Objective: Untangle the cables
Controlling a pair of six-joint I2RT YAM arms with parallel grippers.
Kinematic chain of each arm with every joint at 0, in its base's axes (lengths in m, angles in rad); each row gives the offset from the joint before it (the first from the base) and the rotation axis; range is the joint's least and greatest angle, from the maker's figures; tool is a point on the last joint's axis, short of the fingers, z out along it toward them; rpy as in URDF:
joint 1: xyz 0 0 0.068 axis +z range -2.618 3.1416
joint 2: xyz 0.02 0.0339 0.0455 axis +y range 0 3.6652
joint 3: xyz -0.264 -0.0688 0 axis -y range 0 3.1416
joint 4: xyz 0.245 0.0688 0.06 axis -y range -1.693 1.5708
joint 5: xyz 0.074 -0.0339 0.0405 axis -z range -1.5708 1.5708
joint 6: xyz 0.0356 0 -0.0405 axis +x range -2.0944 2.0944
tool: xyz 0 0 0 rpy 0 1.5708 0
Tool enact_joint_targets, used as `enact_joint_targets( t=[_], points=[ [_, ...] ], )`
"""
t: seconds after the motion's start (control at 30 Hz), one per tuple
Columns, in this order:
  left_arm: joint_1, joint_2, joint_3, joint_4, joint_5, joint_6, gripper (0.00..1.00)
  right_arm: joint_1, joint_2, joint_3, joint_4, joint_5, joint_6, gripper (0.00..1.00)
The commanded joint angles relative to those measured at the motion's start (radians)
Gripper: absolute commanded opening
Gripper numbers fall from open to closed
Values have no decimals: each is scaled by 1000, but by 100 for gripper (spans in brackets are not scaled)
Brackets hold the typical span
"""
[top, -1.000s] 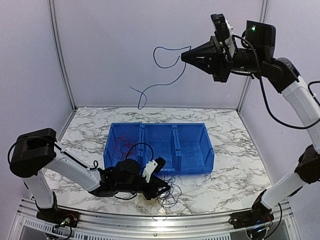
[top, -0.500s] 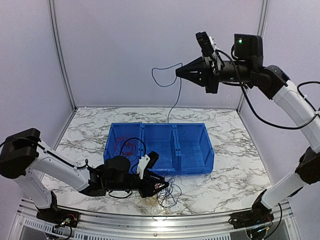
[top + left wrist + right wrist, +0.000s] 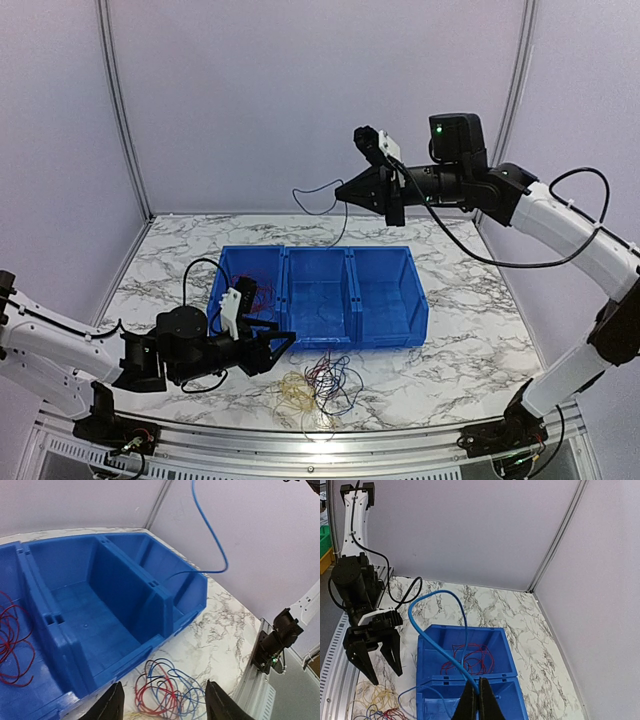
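My right gripper [image 3: 340, 197] is high above the bin's back edge, shut on a blue cable [image 3: 308, 199] that loops and hangs down over the blue three-compartment bin [image 3: 385, 325]. In the right wrist view the closed fingers [image 3: 479, 698] pinch this blue cable [image 3: 427, 630]. A red cable [image 3: 255, 297] lies in the left compartment. A tangle of red, blue, black and yellow cables [image 3: 320, 380] lies on the table in front of the bin. My left gripper [image 3: 282, 345] is open and empty, low, left of the tangle. In the left wrist view the tangle [image 3: 165, 692] lies between the open fingers [image 3: 114, 706].
The bin's middle and right compartments hold no coiled cable. The marble table ends at a metal rail along the near edge [image 3: 320, 440]. The right arm's base [image 3: 274, 639] stands at the near right. Walls close the back and sides.
My right gripper has come down and to the left with the blue cable. My left arm has drawn back to the left, off the tangle, which stays on the table.
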Motion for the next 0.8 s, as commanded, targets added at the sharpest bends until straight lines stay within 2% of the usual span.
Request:
enact_joint_targets(
  t=[0.0, 0.47, 0.67, 0.77],
  points=[
    [-3, -54, -42, -96, -125, -17, 58, -9, 39, -41, 88, 46, -14, 0],
    [-3, -134, -67, -139, -177, -11, 58, -42, 248, -142, 162, 116, -69, 0],
    [-4, -157, -76, -157, -210, -10, 58, -49, 367, -111, 111, 189, -108, 0],
    [-3, -155, -73, -167, -215, -10, 58, -48, 424, -50, 25, 205, -112, 17]
  ],
)
